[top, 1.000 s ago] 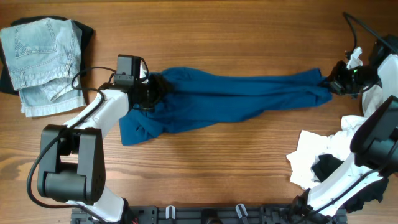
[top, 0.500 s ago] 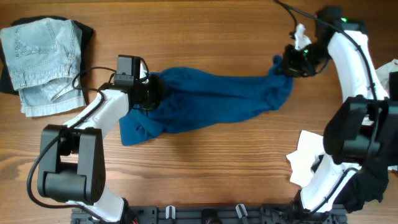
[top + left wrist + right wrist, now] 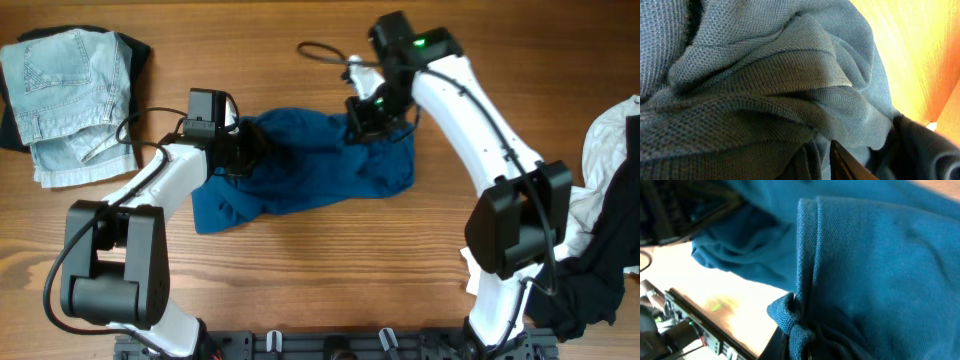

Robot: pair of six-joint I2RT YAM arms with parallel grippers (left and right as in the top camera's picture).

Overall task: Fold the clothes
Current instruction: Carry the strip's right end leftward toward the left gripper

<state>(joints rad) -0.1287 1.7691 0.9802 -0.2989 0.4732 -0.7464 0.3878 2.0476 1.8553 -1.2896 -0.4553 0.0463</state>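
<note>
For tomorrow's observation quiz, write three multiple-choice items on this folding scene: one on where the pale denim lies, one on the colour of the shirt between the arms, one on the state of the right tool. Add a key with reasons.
1. Where does the denim garment lie in the overhead view?
A. top-left corner of the table
B. centre
C. bottom right

2. What colour is the shirt between the arms?
A. red
B. dark blue
C. yellow

3. How is the right tool?
A. open over bare wood
B. shut on the shirt's edge
C. out of view

Key:
1 A, the denim sits at the far top left, apart from the shirt.
2 B, the overhead and both wrist views show blue knit.
3 B, the right wrist view shows a bunched fold pinched at the tool.
</note>
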